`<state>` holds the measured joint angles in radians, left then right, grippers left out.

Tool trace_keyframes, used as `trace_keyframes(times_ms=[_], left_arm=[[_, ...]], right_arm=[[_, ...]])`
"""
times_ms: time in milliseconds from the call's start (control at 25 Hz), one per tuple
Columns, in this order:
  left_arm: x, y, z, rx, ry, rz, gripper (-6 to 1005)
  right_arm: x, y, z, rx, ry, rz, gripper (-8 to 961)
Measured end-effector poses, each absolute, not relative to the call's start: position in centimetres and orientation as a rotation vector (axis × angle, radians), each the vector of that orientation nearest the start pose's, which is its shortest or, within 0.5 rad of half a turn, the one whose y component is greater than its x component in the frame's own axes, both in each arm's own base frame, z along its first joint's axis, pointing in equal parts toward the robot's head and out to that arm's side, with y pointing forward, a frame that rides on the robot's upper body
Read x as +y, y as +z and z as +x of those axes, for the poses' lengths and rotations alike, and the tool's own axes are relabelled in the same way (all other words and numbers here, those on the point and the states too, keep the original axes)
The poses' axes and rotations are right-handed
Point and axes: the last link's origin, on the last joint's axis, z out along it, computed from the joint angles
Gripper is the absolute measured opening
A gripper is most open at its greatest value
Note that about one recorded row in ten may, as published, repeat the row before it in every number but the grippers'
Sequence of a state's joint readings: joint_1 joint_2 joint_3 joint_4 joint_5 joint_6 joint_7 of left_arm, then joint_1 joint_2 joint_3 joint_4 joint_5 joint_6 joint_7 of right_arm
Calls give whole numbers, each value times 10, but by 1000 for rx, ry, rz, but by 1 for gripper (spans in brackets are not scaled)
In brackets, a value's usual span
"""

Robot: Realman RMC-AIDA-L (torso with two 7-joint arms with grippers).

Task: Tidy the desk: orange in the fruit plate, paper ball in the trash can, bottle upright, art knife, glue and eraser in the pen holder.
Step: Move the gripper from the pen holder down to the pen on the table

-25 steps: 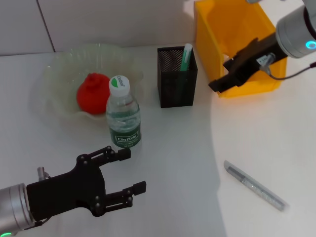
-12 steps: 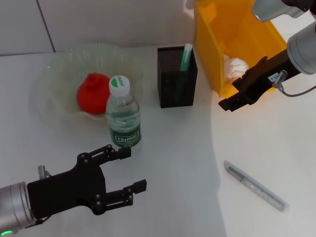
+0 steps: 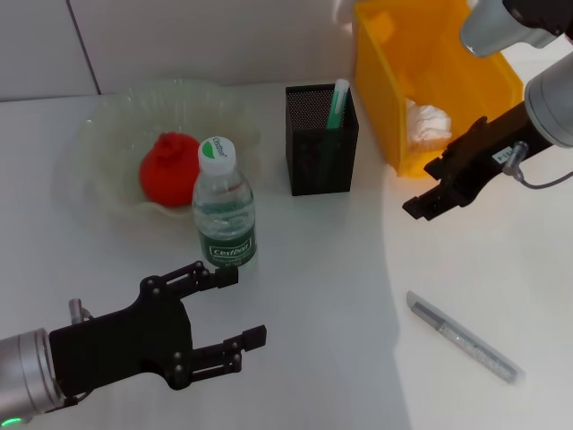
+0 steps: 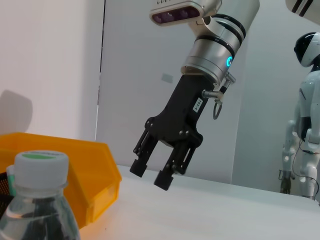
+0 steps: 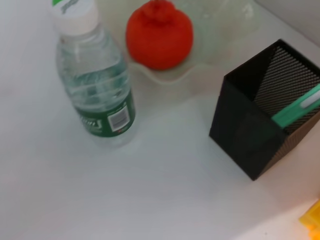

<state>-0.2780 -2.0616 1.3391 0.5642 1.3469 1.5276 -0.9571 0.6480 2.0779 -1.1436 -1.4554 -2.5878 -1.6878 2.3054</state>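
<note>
Right pincer (image 3: 421, 207) has backed off the trash can (image 3: 398, 81), fingers spread, empty; paper ball (image 3: 429, 118) inside. Next prob. the art knife (image 3: 464, 348); left pincer (image 3: 235, 309) idle, spread.

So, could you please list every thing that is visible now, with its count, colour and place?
orange: one, red-orange, in the fruit plate.
fruit plate: one, translucent pale green, far left of the desk.
bottle: one, clear with white cap and green label, upright in front of the plate.
pen holder: one, black mesh, centre back, beside the trash can.
green stick: one, green with pale tip, standing in the pen holder.
trash can: one, yellow-orange, back right.
paper ball: one, white, inside the trash can.
art knife: one, grey, lying on the desk at front right.
left gripper: one, black, open, in front of the bottle.
right gripper: one, black, open, in front of the trash can, above the desk.
</note>
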Motion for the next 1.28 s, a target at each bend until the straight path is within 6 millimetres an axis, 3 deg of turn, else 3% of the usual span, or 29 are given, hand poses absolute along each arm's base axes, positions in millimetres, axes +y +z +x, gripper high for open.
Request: trace_keyframes(times_ms=[400,960,1200,1280], left_arm=[[253,-51,-264,-305,-973,-2732,786],[253,-50,-265,-301,-969,-2726,786],[253,-51,-264,-288,-968,-2724,786],[253,-51,-264,-288,-968,-2724,787]], right_arm=[[356,55,169,733,-430,-2699,649],[328,61,203,933,-486,-2724,642],[322,56,208,868,-560,-2788,637],[320,57,206,762,-580,-2834,636]])
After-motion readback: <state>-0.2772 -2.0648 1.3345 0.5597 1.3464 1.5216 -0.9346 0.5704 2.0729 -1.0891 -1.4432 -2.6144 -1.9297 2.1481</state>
